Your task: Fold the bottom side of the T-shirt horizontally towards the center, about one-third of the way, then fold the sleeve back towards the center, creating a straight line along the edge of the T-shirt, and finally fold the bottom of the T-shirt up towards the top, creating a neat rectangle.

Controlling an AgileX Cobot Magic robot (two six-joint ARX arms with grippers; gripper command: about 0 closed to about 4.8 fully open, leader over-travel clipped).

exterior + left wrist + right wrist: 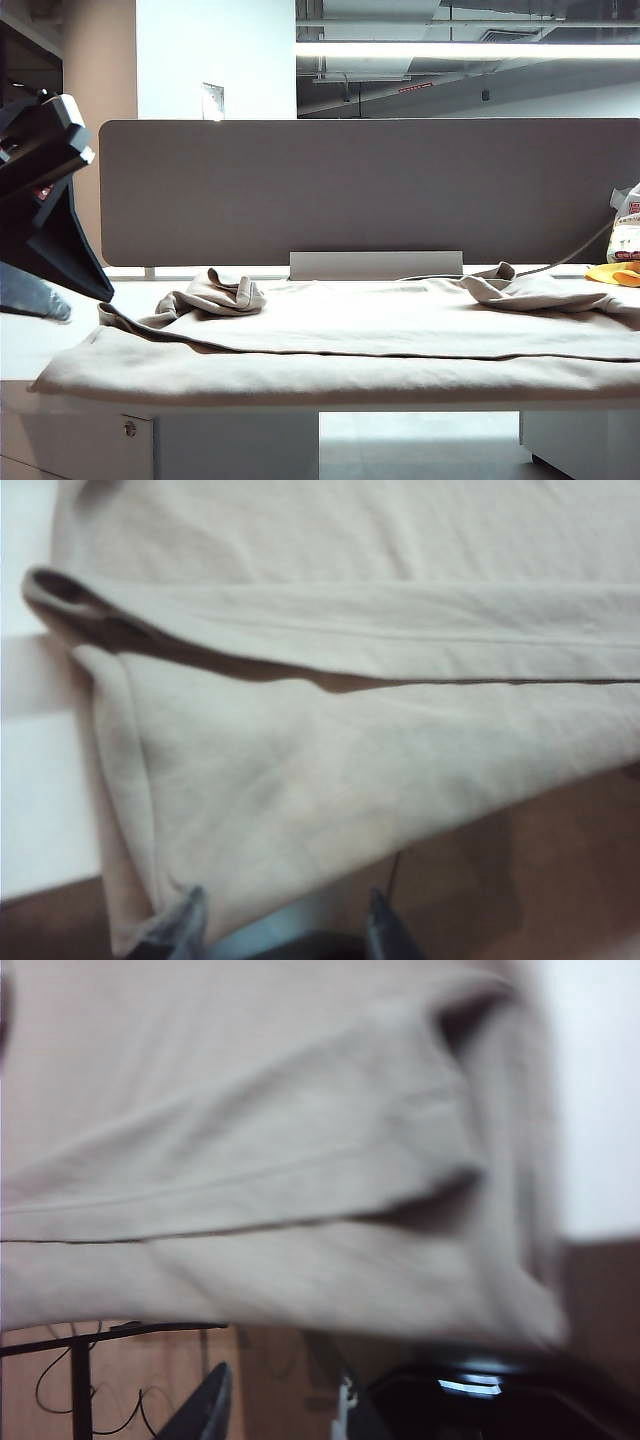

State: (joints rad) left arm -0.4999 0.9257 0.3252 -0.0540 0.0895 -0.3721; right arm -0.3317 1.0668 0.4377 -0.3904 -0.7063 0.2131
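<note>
The beige T-shirt (400, 325) lies spread across nearly the whole white worktop (25, 345), and its bottom edge (330, 350), the long hemmed band, is folded over onto the body, running straight across. A sleeve bunches up at each far corner.

The left gripper (285, 925) hangs just off the near edge of the worktop, its two fingertips (185, 915) apart with nothing between them, cloth lying just past them. In the exterior view only a dark arm (45, 200) shows, raised at the left.

The right gripper (285, 1405) sits off the opposite end, blurred; its jaws look parted and hold nothing. A yellow item (615, 273) rests at the far right.
</note>
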